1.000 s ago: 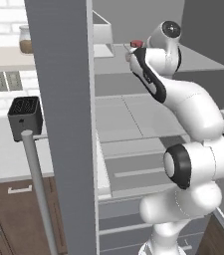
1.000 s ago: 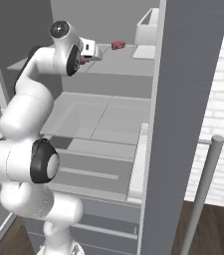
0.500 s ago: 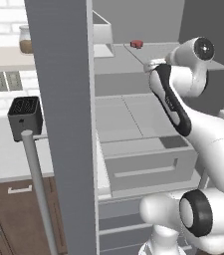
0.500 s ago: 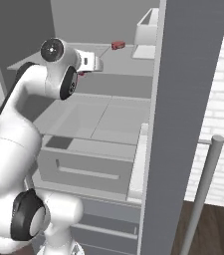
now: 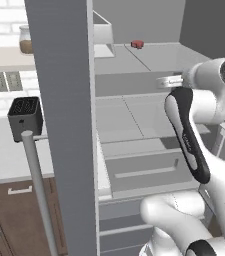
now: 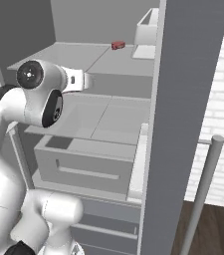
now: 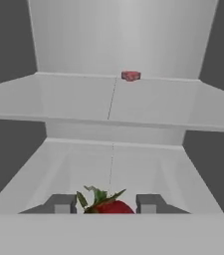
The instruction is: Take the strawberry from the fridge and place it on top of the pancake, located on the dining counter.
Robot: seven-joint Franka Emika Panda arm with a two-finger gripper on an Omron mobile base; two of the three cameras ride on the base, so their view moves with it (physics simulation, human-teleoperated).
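The strawberry (image 7: 109, 204) is held between the two fingertips (image 7: 62, 203) of the tool (image 7: 106, 204), its green leaves pointing up, in front of the open fridge (image 5: 64, 100). A small red block (image 7: 130, 75) is seen at the back of the upper shelf (image 7: 148, 102); a drawer (image 6: 86, 167) is seen below.

arm — drawn back out of the fridge (image 5: 134, 105) | gripper (image 7: 106, 204) — now farther from shelf, clamping strawberry (image 7: 111, 205)
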